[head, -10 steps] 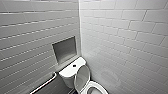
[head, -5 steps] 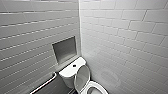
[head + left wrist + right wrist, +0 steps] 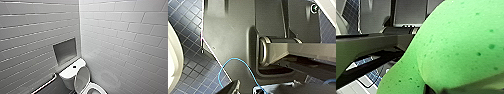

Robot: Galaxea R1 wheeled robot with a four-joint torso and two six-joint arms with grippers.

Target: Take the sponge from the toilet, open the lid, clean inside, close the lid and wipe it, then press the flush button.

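Fig.: sponge (image 3: 456,45) close against the R wrist cam, apparently clamped in the R gripper (L gripper state can't be told), w/ toilet (image 3: 72,72) ahead and low in the tiled corner, lid (image 3: 82,79) upright, bowl (image 3: 96,88) exposed.

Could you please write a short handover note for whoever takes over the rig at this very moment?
Right gripper: apparently shut on the sponge, which is off the toilet and close to the wrist camera.
Left gripper: open or shut cannot be told; it hangs over the dark tiled floor.
The toilet stands in the tiled corner, with the lid raised upright in front of the tank. The flush button is on the tank top.
Done: sponge picked up, lid opened.
Left: whether the inside is cleaned cannot be told; closing the lid, wiping it and flushing remain.
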